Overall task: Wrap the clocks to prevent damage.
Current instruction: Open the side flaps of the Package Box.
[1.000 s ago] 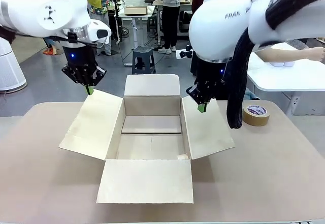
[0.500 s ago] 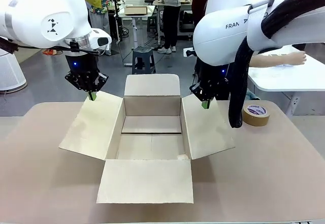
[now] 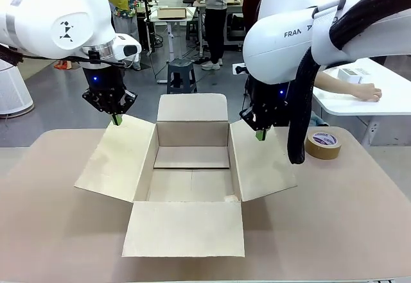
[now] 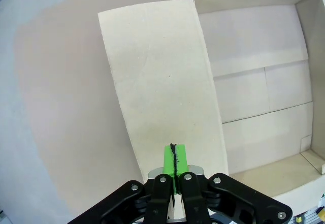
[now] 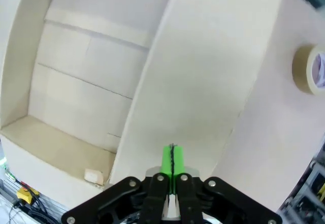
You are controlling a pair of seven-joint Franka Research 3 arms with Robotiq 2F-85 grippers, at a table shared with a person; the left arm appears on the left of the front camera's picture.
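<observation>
You're hanging both grippers over the open cardboard box (image 3: 192,134) sitting mid-table. The left gripper (image 3: 115,120) is hovering just above the far end of the left flap (image 3: 115,158), and the right gripper (image 3: 259,135) just above the far end of the right flap (image 3: 262,164). On each one the green pads (image 4: 179,160) are pressed together with nothing between them.

Where the clocks are, I can't tell, so I'm guessing you're prepping the box or waiting on a handover. The person's hand (image 3: 367,92) is resting on the white table (image 3: 385,106) at the far right, and the tape roll (image 3: 323,144) is lying right of the box.

If you're going for a grab, you're wanting those fingers spread first. I'd also be watching the flaps: they're looking springy, and pressing on one side alone is probably tipping the box. Working both sides evenly is looking like the safe bet.
</observation>
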